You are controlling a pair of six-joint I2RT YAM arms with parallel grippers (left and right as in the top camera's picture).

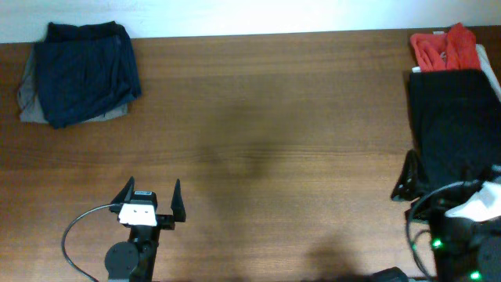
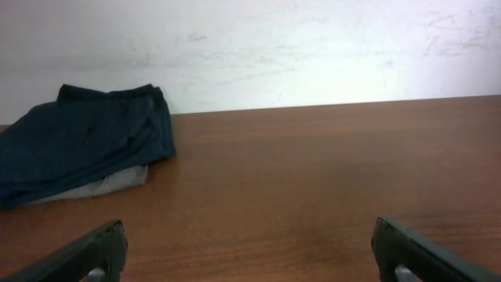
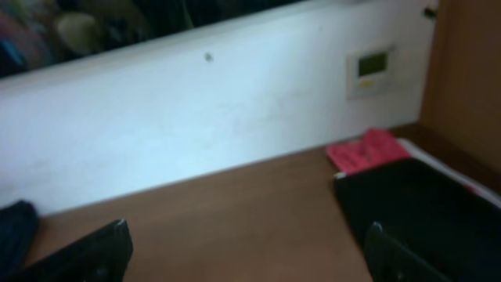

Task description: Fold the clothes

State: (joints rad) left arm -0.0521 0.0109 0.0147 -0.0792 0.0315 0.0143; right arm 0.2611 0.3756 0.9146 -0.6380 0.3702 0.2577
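The folded navy blue shorts [image 1: 82, 74] lie at the table's far left corner on top of the grey shorts [image 1: 30, 106]; both show in the left wrist view, the navy [image 2: 86, 141] over the grey [image 2: 109, 184]. A black garment [image 1: 454, 125] lies spread at the right edge, with a crumpled red garment [image 1: 446, 48] behind it. Both also show in the right wrist view: the black one [image 3: 415, 204] and the red one [image 3: 364, 150]. My left gripper [image 1: 150, 200] [image 2: 249, 243] is open and empty over bare wood. My right gripper [image 3: 246, 235] is open and empty high over the black garment's near part.
The wooden table [image 1: 266, 117] ends at a white wall [image 2: 313, 47] at the back. A white edge [image 1: 491, 70] shows under the clothes at the right. A grey cable [image 1: 74, 227] loops beside the left arm. A wall panel [image 3: 372, 70] hangs above the red garment.
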